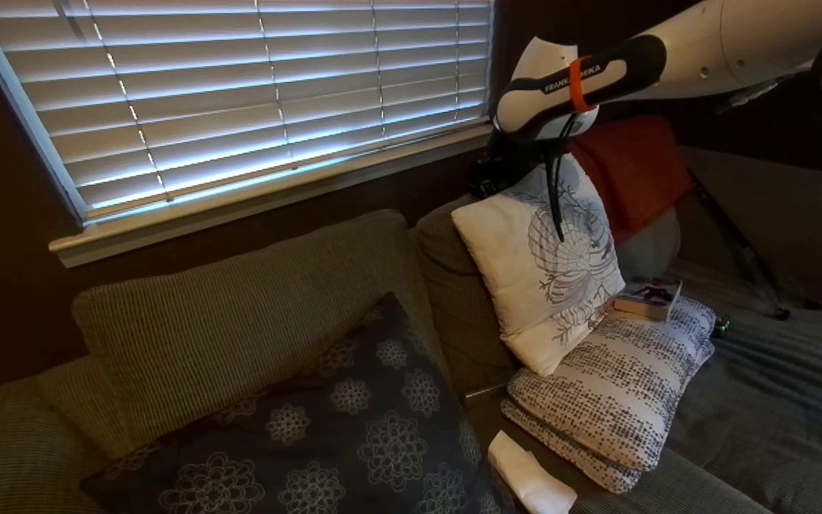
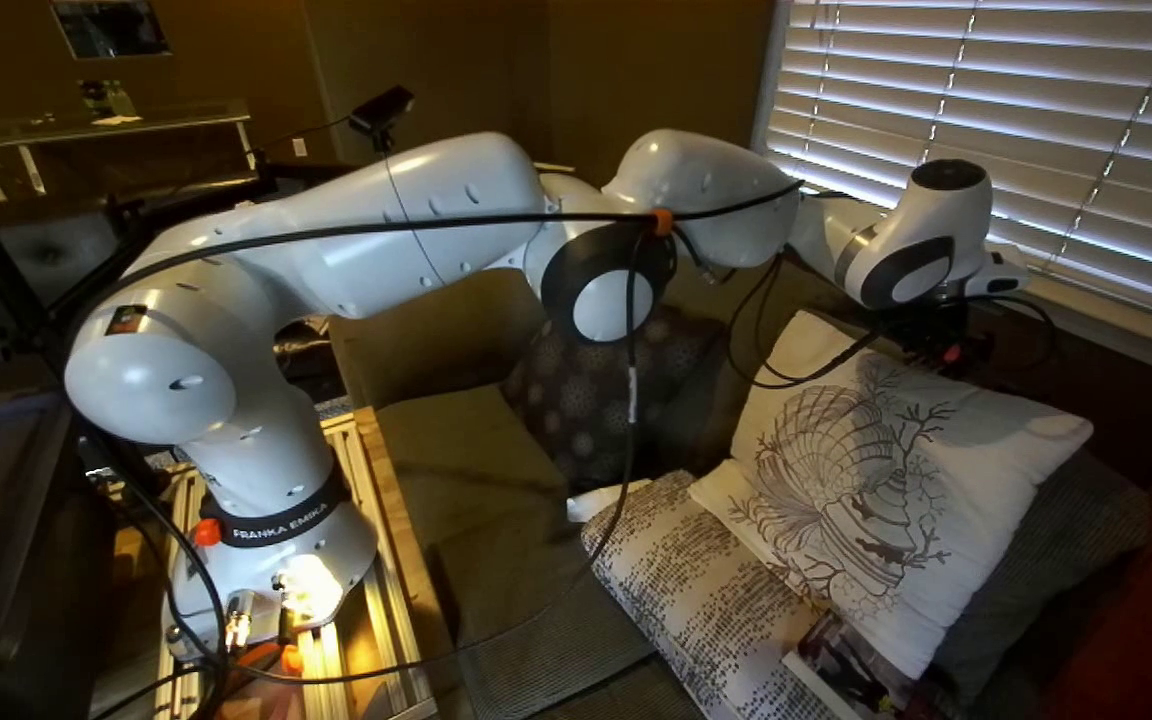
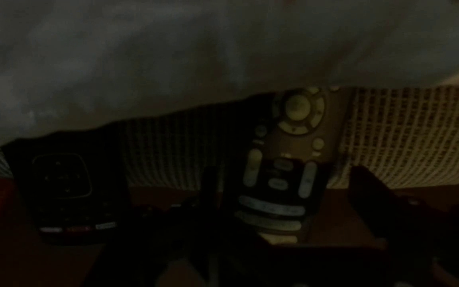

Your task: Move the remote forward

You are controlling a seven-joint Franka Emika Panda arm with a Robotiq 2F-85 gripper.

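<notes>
Two remotes show in the dark wrist view, lying on ribbed sofa fabric. A dark remote with pale buttons (image 3: pixel 277 187) stands between the fingers of my gripper (image 3: pixel 283 170), with gaps at both sides. A slim black remote with faint buttons (image 3: pixel 68 187) lies left of the fingers. I cannot tell which one the task means. My gripper is open and holds nothing. In both exterior views the gripper (image 1: pixel 504 168) (image 2: pixel 941 335) is a dark shape at the sofa back, above and behind the white shell-print cushion. Both remotes are hidden there.
The white cushion (image 1: pixel 561 264) (image 2: pixel 856 490) leans against the sofa back; white fabric (image 3: pixel 153 59) crosses the wrist view's top. Speckled cushions (image 1: pixel 611 385) with a book (image 1: pixel 646 298) lie before it. The window sill (image 2: pixel 1126 315) and a red cloth (image 1: pixel 632 171) are near. Cables hang from the arm.
</notes>
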